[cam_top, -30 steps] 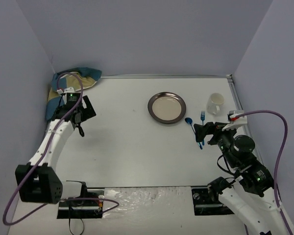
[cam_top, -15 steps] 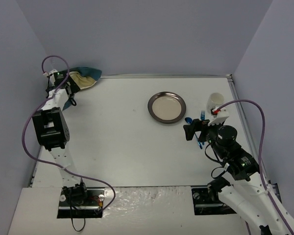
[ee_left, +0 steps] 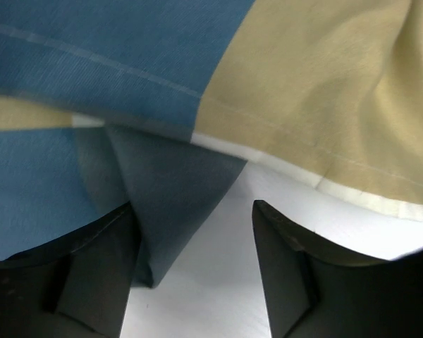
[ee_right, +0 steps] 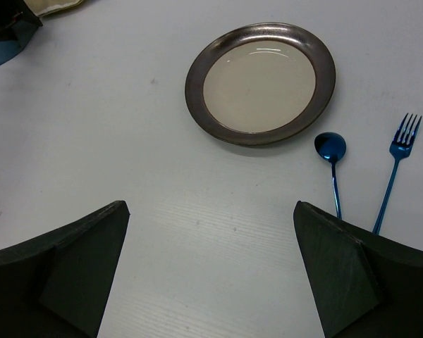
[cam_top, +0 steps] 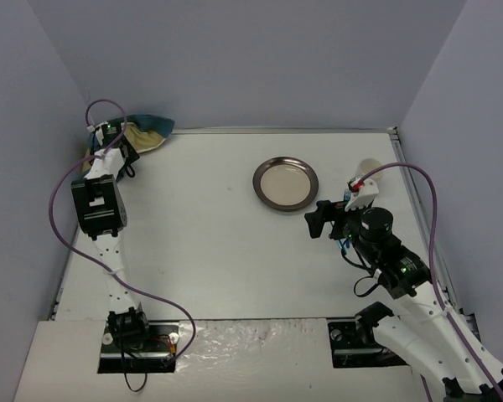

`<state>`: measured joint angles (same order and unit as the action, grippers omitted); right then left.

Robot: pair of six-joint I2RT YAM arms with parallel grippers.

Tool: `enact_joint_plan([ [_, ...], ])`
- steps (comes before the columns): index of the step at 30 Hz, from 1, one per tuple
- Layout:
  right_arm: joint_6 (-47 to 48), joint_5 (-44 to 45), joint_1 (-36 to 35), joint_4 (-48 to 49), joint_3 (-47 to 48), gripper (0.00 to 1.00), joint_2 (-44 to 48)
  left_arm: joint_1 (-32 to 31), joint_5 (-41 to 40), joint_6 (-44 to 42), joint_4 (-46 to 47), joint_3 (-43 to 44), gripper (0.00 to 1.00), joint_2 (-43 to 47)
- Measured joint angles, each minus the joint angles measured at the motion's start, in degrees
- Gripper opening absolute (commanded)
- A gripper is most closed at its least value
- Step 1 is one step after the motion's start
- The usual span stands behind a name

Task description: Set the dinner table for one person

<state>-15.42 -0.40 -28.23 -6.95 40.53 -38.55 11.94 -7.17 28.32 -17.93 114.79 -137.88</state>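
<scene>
Top view: your left gripper (cam_top: 117,149) sat at the bunched placemat (cam_top: 148,134) in the far-left corner of the dinner table (cam_top: 218,251). Pulled from there, the cloth could drag along crumpled. A second before, that arm hung nearer its base.

Left wrist: the fingers (ee_left: 92,282) stood apart, with one blue fold against the left finger and bare tabletop between them.

Right wrist: your right gripper (ee_right: 210,211) gaped wide and held nothing. The plate (ee_right: 259,83) lay ahead, with the spoon (ee_right: 330,149) and fork (ee_right: 402,141) ahead-right.

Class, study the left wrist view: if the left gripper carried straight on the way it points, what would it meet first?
The checked cloth. A dark fold of it lies between the fingers of the left gripper, so contact looks almost immediate, though depth is unclear.
</scene>
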Motion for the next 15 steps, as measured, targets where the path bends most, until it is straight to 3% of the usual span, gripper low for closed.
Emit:
enact_joint_plan([
  [4,0.0,-0.44,0.0,0.25,-0.06,1.0,-0.48,0.07,1.56,-0.52,-0.25,1.74,0.04,-1.22],
  [5,0.0,-0.52,0.0,0.29,-0.06,1.0,-0.45,0.08,1.97,-0.73,-0.43,1.74,0.0,-1.23],
  [15,0.02,-2.27,0.0,0.29,0.21,1.0,-0.04,-0.57,5.75,-4.28,-7.2,0.0,0.0,4.6],
])
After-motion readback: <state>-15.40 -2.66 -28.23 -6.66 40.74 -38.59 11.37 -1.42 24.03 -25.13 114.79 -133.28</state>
